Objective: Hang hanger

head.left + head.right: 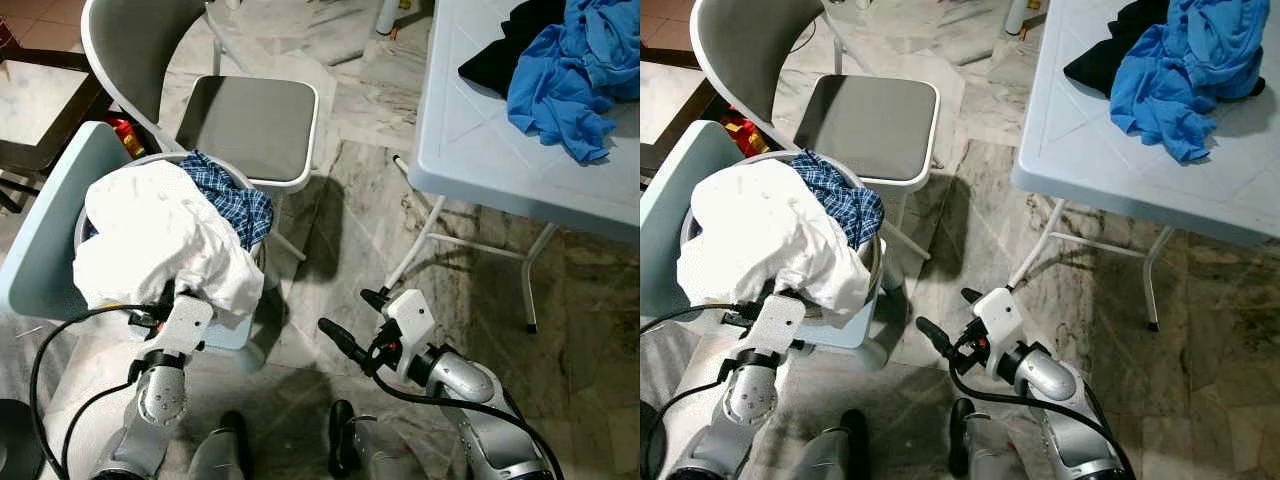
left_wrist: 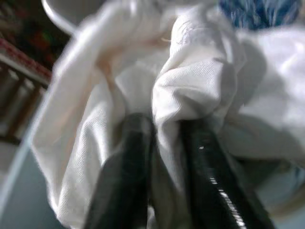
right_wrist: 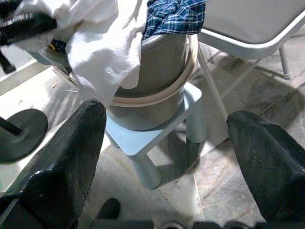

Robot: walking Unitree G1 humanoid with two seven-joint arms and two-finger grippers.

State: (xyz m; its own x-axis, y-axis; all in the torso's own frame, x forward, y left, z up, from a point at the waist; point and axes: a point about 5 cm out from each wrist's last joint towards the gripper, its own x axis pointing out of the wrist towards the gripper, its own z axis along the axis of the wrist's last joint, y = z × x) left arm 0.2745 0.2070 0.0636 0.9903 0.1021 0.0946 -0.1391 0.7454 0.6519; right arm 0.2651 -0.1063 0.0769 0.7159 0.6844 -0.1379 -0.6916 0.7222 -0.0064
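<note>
Left gripper (image 2: 164, 143): your two fingers pinch a fold of the white cloth (image 1: 160, 240) heaped in the grey bucket (image 3: 157, 81). Right gripper (image 1: 350, 325): fingers spread wide, holding nothing, over the floor beside the bucket. Bucket: on a pale blue stool (image 3: 157, 129), with a checked shirt (image 1: 235, 195) at its far rim. Blue clothes (image 1: 580, 70): on the table. Hanger: you cannot tell where it is.

Head pair high, wrist cameras low
Both eye views look steeply down on the same laundry tub (image 1: 235, 268); left wrist camera sits against the white cloth (image 2: 190, 86), right wrist camera faces that tub from nearby
</note>
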